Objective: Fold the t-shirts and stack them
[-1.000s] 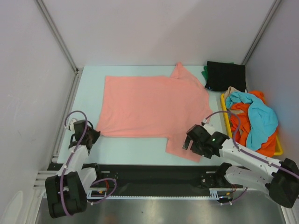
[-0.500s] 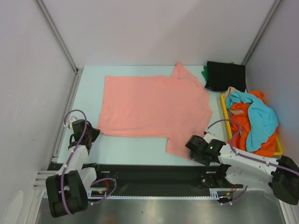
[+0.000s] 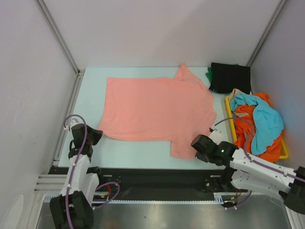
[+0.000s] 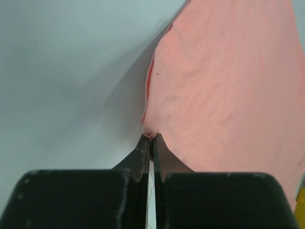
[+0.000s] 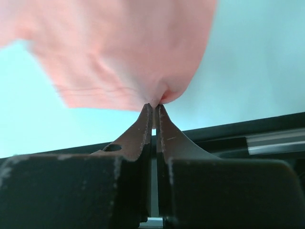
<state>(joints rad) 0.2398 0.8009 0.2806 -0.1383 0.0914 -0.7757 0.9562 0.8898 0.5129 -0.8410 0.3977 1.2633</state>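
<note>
A salmon pink t-shirt (image 3: 152, 107) lies spread flat across the pale table. My left gripper (image 3: 95, 134) is shut on its near left hem corner (image 4: 151, 131). My right gripper (image 3: 198, 143) is shut on the edge of the near right sleeve (image 5: 155, 102). That sleeve (image 3: 183, 145) reaches toward the table's front edge. A black folded t-shirt (image 3: 231, 77) lies at the back right with a green one (image 3: 209, 74) showing under it. Orange (image 3: 250, 126), turquoise (image 3: 262, 117) and beige (image 3: 235, 93) t-shirts are heaped at the right.
The heap sits in a yellow tray (image 3: 284, 153) against the right wall. White walls close in the left, back and right sides. A black rail (image 3: 152, 177) runs along the table's near edge.
My right gripper moved down onto the near sleeve and closed on its edge. The left gripper stayed shut on the hem corner, and its arm shifted slightly.
</note>
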